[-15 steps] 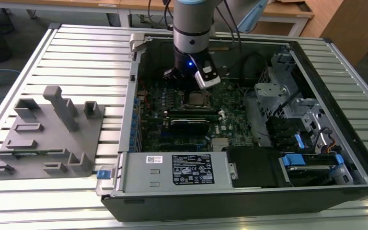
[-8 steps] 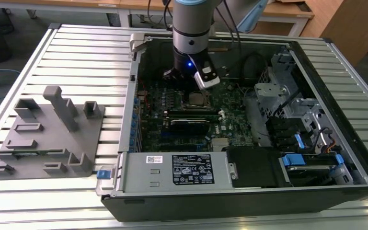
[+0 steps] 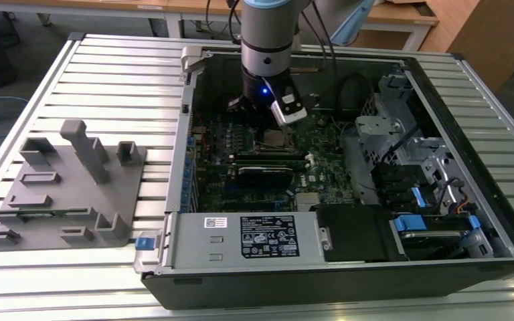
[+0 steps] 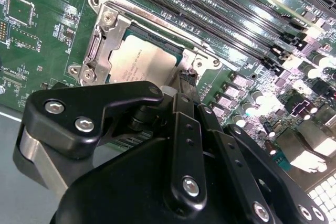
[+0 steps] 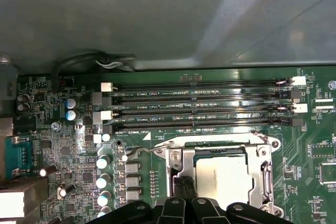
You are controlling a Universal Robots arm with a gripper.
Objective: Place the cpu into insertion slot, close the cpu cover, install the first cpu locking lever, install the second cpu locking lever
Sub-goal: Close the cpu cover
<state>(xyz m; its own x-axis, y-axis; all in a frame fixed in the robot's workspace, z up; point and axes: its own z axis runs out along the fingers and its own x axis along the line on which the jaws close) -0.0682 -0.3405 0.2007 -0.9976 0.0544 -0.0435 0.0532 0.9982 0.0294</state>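
The arm drops straight down from the far side into the open computer case, its wrist above the middle of the green board. The gripper sits at one corner of the insertion slot, its two black fingers drawn together at the tips; whether they pinch anything cannot be told. One cpu lies flat in the slot, and one cpu cover frames it with its metal edges around the chip. One thin wire lever reaches out from the slot's corner over the board. Four long memory slots run just beside the slot's far edge, leaving little room there. One grey fixture stands on the ribbed table at the exterior view's left, close beside the case.
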